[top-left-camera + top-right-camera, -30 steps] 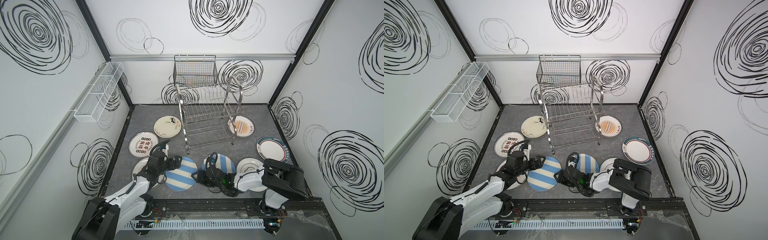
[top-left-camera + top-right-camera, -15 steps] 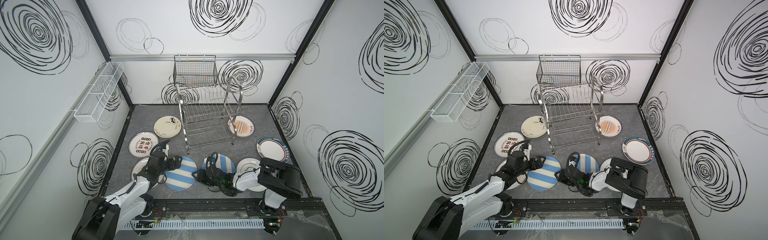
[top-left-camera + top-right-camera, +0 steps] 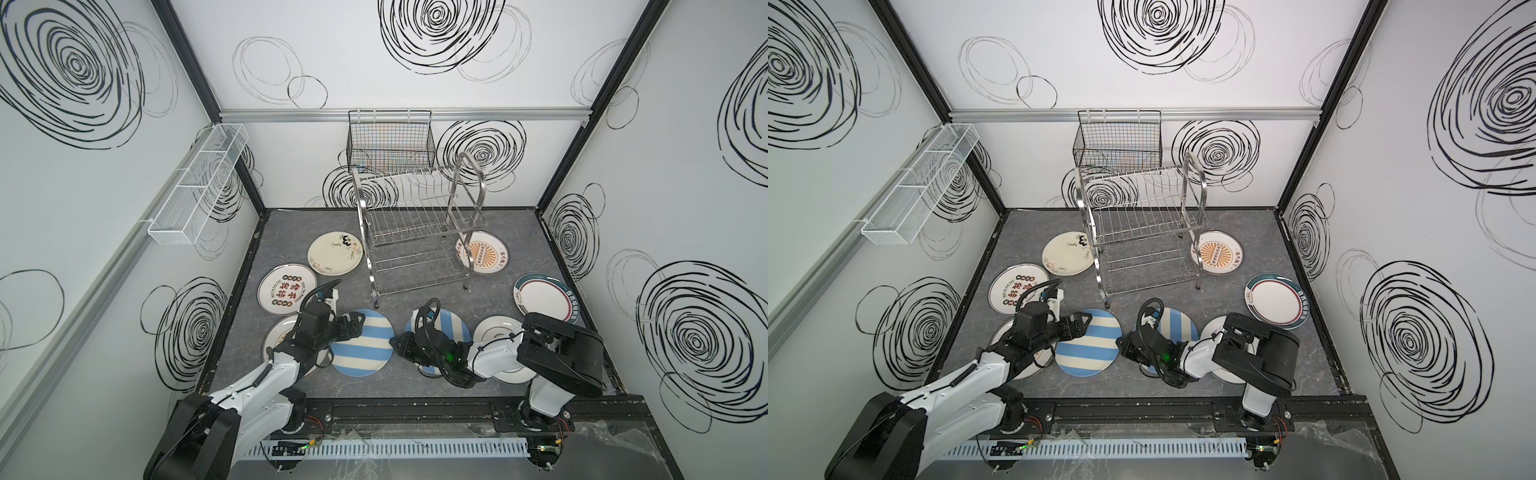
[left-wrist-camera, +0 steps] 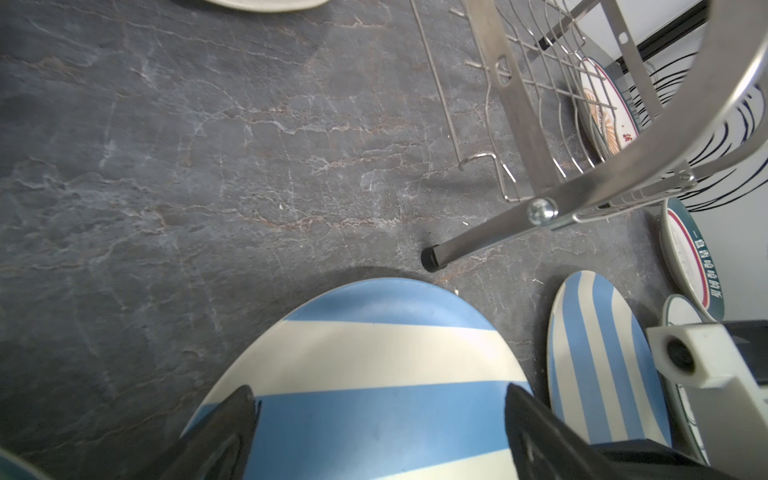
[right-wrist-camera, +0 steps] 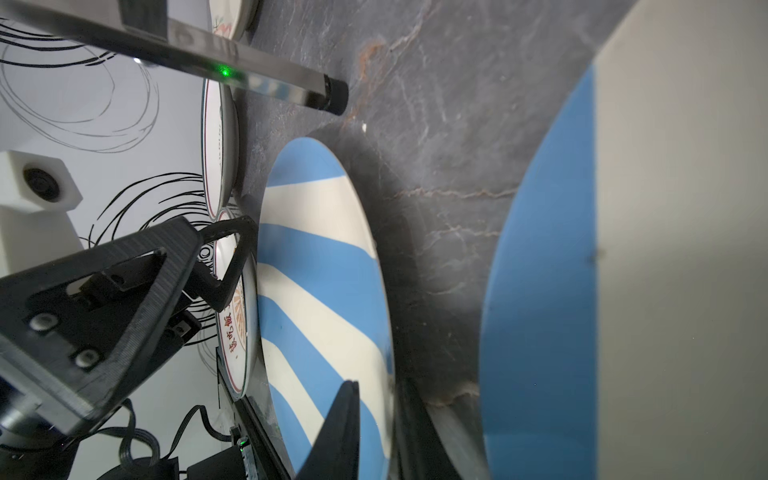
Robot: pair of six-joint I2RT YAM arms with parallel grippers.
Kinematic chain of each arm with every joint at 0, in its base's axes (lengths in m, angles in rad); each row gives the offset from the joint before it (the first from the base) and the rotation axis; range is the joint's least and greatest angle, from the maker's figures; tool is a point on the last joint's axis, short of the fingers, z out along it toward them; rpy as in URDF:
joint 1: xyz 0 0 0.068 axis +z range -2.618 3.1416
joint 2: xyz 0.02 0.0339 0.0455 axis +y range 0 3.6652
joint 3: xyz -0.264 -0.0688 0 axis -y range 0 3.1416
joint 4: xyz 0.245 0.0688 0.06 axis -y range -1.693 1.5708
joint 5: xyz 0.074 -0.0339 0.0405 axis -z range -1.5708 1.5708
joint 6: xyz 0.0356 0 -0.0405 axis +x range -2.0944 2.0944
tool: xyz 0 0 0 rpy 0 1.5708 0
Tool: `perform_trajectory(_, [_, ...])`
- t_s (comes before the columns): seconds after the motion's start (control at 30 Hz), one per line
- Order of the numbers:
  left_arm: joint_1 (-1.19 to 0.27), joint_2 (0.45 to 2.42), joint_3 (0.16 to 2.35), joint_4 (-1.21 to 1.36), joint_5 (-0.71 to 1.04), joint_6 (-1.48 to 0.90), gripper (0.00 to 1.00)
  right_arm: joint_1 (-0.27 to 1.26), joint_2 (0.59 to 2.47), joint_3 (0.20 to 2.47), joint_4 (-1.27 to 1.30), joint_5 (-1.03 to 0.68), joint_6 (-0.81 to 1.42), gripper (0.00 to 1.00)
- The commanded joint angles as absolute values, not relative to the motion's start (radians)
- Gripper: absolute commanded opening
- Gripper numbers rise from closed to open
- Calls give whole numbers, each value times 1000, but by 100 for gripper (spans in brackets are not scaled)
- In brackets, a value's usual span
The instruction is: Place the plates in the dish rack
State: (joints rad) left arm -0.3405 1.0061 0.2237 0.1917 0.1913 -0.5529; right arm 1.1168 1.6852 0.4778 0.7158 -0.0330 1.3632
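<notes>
While the dish rack stands at the back of the floor, the plates lie flat around it. The left gripper hangs, fingers apart, over one striped plate. The right gripper straddles that plate's rim with its fingers close together; whether they are clamped on it I cannot tell.

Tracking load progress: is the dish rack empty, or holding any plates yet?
Empty. In both top views the dish rack shows only bare wires on both tiers, and the plates lie on the table around it.
</notes>
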Motion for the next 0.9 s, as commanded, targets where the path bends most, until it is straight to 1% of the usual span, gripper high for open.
perform_trajectory(0.0, [-346, 1005, 226, 244, 203, -538, 96, 1117, 1678, 476, 762, -16, 1354, 18])
perform_trajectory(0.17, [-344, 1006, 227, 244, 205, -539, 96, 1115, 1673, 472, 772, -10, 1350, 7])
perform_trajectory(0.33, [-340, 1013, 234, 237, 192, -538, 96, 1114, 1626, 445, 757, 7, 1337, 0])
perform_trajectory(0.57, [-343, 1043, 250, 239, 184, -537, 96, 1107, 1472, 392, 614, 88, 1283, 0])
perform_trajectory(0.87, [-400, 1044, 261, 212, 115, -543, 96, 1066, 1283, 235, 558, 124, 1303, 0])
